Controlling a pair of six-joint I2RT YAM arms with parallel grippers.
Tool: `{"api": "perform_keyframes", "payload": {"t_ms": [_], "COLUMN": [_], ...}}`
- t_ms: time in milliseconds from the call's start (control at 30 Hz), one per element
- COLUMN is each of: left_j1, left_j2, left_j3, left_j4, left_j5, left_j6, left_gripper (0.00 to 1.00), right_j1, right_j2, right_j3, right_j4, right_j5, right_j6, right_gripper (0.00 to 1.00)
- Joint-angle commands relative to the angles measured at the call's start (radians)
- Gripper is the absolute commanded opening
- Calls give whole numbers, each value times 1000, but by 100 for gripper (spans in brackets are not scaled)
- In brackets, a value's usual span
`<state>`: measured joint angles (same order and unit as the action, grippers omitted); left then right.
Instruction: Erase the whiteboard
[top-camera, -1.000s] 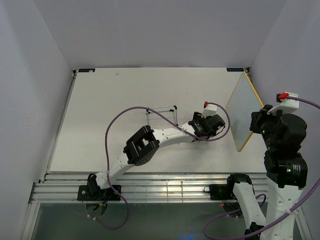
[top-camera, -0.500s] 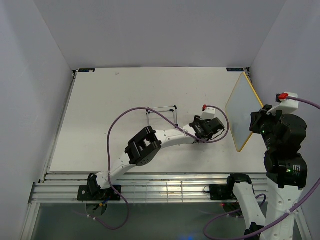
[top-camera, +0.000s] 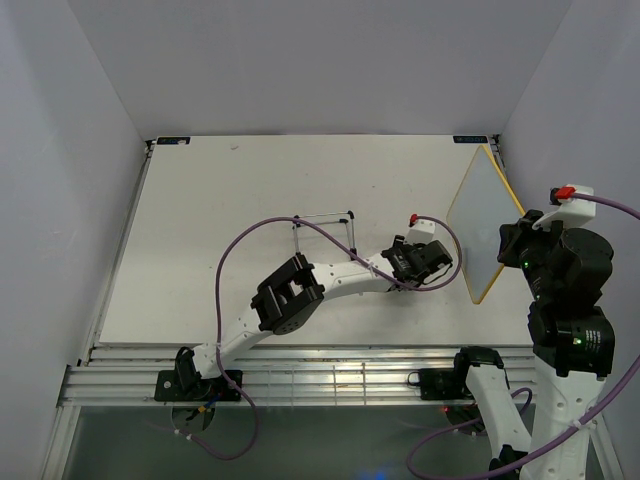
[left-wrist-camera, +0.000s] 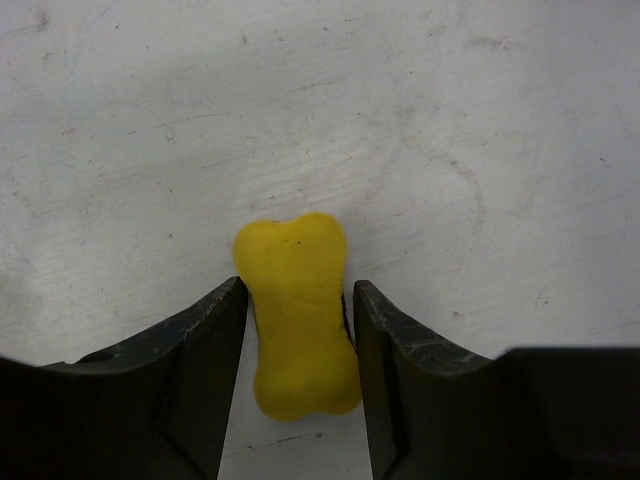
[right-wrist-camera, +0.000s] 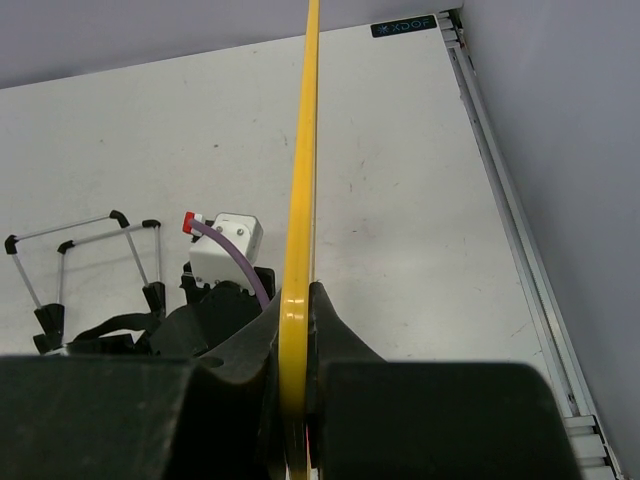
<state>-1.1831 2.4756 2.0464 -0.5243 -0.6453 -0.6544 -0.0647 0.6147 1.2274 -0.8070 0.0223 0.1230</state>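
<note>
The whiteboard (top-camera: 480, 225), yellow-framed, stands on edge at the right side, lifted off the table, its face plain. My right gripper (top-camera: 512, 250) is shut on its near rim. In the right wrist view I see the board edge-on as a yellow strip (right-wrist-camera: 305, 150) clamped between the jaws of the right gripper (right-wrist-camera: 297, 300). My left gripper (top-camera: 425, 262) is low over the table just left of the board. In the left wrist view a yellow bone-shaped toy (left-wrist-camera: 298, 330) lies on the table between the jaws of the left gripper (left-wrist-camera: 300, 290), which stand slightly apart around it.
A thin silver metal stand (top-camera: 325, 230) stands on the table behind the left arm; it also shows in the right wrist view (right-wrist-camera: 90, 260). The left arm's purple cable (top-camera: 250, 240) loops over the table's middle. Walls close in on the left, right and far sides.
The left gripper has shifted slightly toward the near edge. The whiteboard has tilted a little more to the left at its top.
</note>
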Motion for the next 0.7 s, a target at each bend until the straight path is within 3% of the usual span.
{"api": "perform_keyframes", "payload": {"t_ms": [0,133,367,500,600,633,667], "left_j1": [-7,-9,-9,-9,8,19,45], "left_j2": [-61,-73,-87,-174,-350,-412,-484], "left_j3": [-9,-22,-38,-93,-237,-297,-440], "left_j4": [-2,0,7,35,118,210,272], "left_j5": [4,3,16,27,56,74,97], "left_j6": [6,6,3,6,38,51,96], "left_gripper": [56,52,31,25,24,23,23], "right_j1": [3,3,5,5,5,3,3], "right_j2": [-17,-15,-13,6,45,52,57], "right_j3": [6,3,-6,-34,-69,-75,-78], "right_j4": [141,141,141,144,157,158,172], "right_j5": [-12,-12,-12,-64,-132,-153,-169], "right_j6": [-3,-3,-5,-6,1,6,12], "right_gripper": [8,8,8,8,8,8,8]}}
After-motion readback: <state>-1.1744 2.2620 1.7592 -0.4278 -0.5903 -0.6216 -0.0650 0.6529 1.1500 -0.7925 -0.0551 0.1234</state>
